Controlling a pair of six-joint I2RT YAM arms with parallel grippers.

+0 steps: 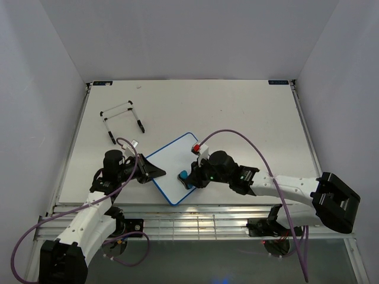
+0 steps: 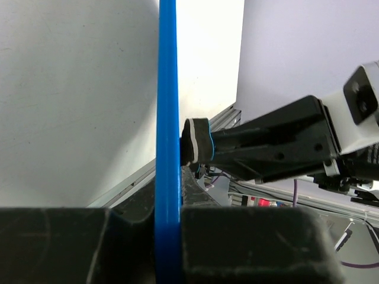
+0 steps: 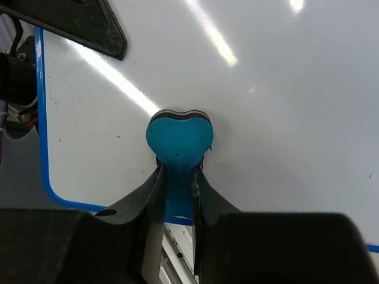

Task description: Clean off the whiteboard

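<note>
Right end effector [image 3: 177, 173] grips eraser [image 3: 179, 137] on whiteboard [image 3: 284, 118] | left end effector [image 1: 156, 171] clamps edge

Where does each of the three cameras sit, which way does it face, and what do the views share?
Top external: above and behind the arm bases, looking down at the table; left arm and right arm show.
Left wrist: looks along the whiteboard's blue edge, clamped in its own jaws; right arm beyond.
Right wrist: faces the whiteboard's white surface; its own jaws hold the blue eraser against it.
Shared: both wrist views show whiteboard and eraser.
</note>
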